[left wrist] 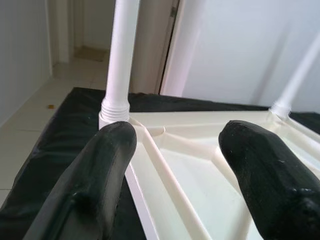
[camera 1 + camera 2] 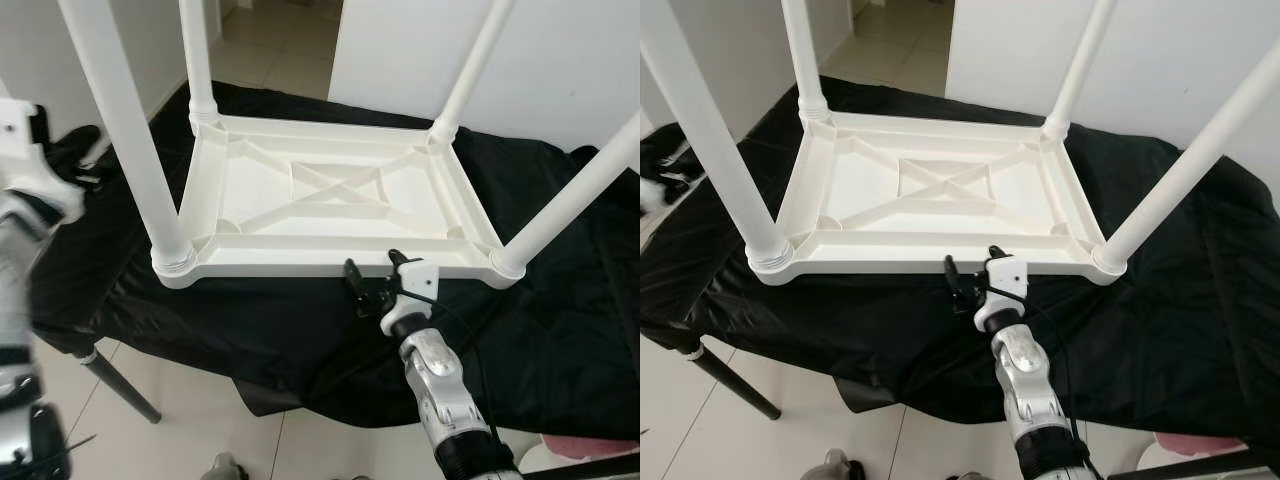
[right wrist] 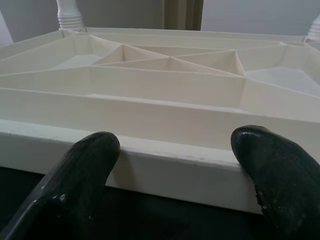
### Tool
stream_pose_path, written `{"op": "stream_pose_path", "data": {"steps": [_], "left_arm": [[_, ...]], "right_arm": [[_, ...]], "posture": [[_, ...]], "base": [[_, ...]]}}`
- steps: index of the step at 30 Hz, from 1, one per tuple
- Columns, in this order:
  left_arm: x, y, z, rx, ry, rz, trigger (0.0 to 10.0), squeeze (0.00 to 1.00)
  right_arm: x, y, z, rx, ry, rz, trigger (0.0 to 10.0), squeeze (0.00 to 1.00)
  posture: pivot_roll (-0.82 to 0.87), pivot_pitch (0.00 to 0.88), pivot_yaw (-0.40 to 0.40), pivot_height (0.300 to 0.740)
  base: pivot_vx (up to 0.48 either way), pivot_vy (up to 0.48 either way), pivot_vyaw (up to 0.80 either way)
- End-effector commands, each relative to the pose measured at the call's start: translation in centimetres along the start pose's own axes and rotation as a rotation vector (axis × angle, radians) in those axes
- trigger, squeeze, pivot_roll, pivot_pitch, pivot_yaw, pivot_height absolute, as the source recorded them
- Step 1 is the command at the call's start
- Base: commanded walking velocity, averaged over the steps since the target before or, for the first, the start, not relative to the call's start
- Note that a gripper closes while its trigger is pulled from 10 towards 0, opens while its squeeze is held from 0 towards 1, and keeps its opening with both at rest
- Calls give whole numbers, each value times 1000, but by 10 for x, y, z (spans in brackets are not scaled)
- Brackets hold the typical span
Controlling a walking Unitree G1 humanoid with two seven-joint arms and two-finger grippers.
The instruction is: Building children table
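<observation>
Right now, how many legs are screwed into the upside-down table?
4. One leg at each corner: near left, far left, far right, near right. None seems hidden.

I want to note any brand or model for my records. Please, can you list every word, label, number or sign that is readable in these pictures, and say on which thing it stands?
None: no readable text in any view.
Table, upside down on the black cloth: plain white plastic, no label, brand or number.
Legs: plain.
Right gripper, at the table's near edge, and left gripper: no marking that can be read.
</observation>
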State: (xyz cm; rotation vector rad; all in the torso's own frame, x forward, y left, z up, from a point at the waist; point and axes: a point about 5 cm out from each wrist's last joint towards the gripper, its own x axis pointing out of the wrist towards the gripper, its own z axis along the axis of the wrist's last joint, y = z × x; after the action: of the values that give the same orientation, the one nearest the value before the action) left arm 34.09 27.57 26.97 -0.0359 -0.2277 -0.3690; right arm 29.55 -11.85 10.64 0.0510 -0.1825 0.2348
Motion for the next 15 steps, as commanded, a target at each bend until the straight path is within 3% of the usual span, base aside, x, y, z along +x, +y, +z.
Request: {"op": "stream_pose_path", "data": {"steps": [1, 2, 5, 8, 10, 15], "left_arm": [[0, 4, -1, 4, -1, 50, 10000, 0], [6, 5, -2, -20, -7, 62, 10000, 0], [6, 5, -2, -20, -7, 62, 10000, 0], [35, 2, -13, -50, 6, 82, 10000, 0], [35, 2, -13, -50, 6, 82, 10000, 0], [52, -18, -27, -31, 23, -9, 10000, 0]], "right_arm": [[-4, -6, -4, 4, 26, -27, 10000, 0], [-9, -9, -5, 10, 33, -48, 10000, 0], [-9, -9, -5, 10, 33, -48, 10000, 0], [-28, -19, -13, 18, 94, -180, 10000, 0], [-28, -19, -13, 18, 94, -180, 10000, 0], [-38, -22, -9, -15, 86, -278, 10000, 0]], "posture": [[95, 70, -42, 740], [92, 69, -40, 740], [92, 69, -40, 740], [59, 57, -42, 740], [59, 57, -42, 740], [37, 52, -40, 740]], "base": [[0, 0, 0], [0, 0, 0], [0, 0, 0], [0, 0, 0], [0, 0, 0], [0, 0, 0]]}}
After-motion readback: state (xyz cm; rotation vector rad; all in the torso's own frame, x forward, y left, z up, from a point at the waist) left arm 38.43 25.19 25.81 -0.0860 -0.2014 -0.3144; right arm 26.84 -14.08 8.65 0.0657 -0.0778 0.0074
